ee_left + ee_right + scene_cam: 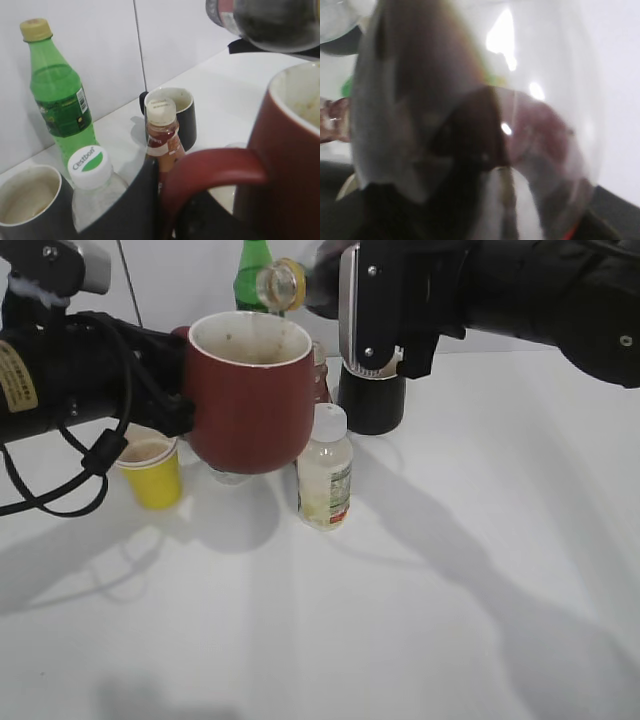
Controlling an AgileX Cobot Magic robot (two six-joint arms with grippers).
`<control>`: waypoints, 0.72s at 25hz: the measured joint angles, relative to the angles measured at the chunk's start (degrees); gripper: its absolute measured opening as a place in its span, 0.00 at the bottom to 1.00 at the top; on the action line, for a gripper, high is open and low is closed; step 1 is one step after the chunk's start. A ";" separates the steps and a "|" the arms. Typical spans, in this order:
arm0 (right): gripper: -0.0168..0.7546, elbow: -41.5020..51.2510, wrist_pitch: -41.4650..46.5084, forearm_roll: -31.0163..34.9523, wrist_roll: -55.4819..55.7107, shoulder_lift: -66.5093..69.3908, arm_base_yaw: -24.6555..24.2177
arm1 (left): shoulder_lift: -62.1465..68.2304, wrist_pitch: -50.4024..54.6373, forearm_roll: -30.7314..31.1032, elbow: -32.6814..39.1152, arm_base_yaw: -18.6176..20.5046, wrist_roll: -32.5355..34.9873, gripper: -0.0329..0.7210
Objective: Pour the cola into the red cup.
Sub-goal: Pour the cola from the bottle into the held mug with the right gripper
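Observation:
The red cup [250, 400] is held up off the table by its handle [215, 167] in my left gripper [165, 200], which is shut on it. The cup's pale inside shows at its rim [300, 95]. My right gripper [375, 310] is shut on the cola bottle, which lies tipped on its side. The bottle's open gold-ringed mouth [280, 282] points left just above the cup's far rim. The bottle's clear body with dark cola fills the right wrist view [470, 140] and shows at the top of the left wrist view [272, 22]. No stream of liquid is visible.
A yellow paper cup [150, 470] stands left of the red cup. A white-capped clear bottle [325, 468] stands in front. A small brown bottle [162, 135], a green bottle [60, 100], and two black mugs [370, 400] [30, 205] stand behind.

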 joint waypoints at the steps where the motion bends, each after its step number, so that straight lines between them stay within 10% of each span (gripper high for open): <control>1: 0.64 0.00 -0.58 0.00 -0.53 0.00 0.00 | 0.00 -0.09 -0.25 0.00 0.00 0.00 0.12; 18: 0.64 0.00 -4.69 -0.05 -7.71 0.00 0.00 | 0.00 -0.92 -1.66 0.00 0.00 0.00 0.12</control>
